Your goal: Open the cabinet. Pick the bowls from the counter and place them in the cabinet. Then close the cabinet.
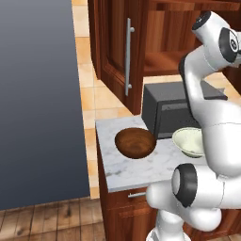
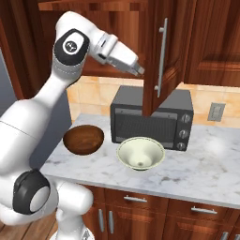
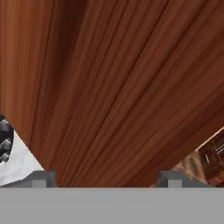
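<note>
The cabinet (image 1: 113,47) on the wall stands with one door swung open. That door carries a long silver handle (image 1: 128,56) and hangs out over the microwave. My gripper (image 2: 140,70) is up by the inner face of that door, close to the wood. In the hand view its fingertips (image 3: 43,177) stand wide apart, open, with nothing between them and the door's wood grain just ahead. On the counter (image 2: 206,164) sit the bowls: a dark brown one (image 1: 135,142) (image 2: 83,139) on the left and a pale cream one (image 1: 189,141) (image 2: 140,153) in front of the microwave.
A dark grey microwave (image 2: 150,122) stands at the back of the counter under the cabinet. A tall grey panel (image 1: 37,94) borders the counter's left end. A wall outlet (image 2: 215,111) is at the right, and drawers (image 2: 136,199) lie below the marble.
</note>
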